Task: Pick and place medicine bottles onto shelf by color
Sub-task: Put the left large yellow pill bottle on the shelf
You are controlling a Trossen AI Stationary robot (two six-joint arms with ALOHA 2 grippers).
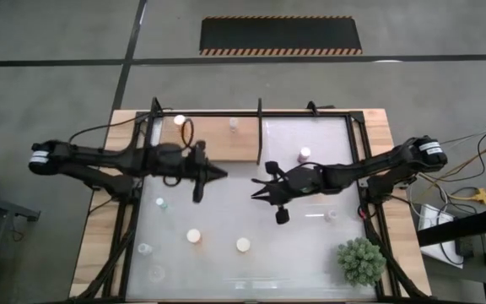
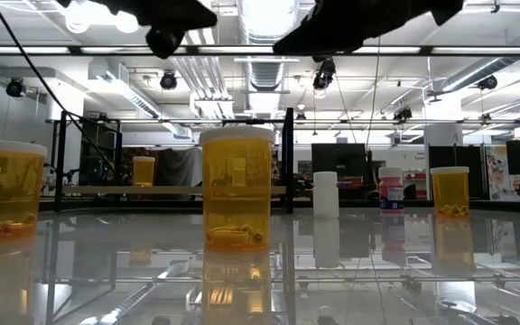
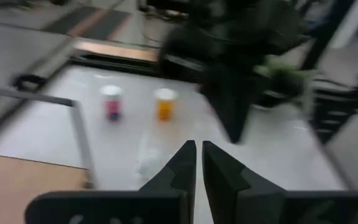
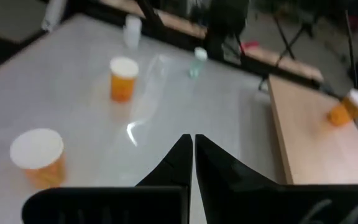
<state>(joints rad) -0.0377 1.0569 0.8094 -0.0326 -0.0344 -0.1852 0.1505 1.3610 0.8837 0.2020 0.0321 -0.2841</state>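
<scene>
No words, numbers, brand names or signs can be read. Whether the orange pill bottle (image 2: 236, 187) nearest the low camera carries a label or any print is not possible to make out.

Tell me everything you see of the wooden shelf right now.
The shelf is a flat, pale wooden board inside a black metal frame, lying at the table's far left corner. An orange bottle with a white cap stands near its far left end, and a small whitish bottle stands toward its right end. Neither gripper touches it.
</scene>
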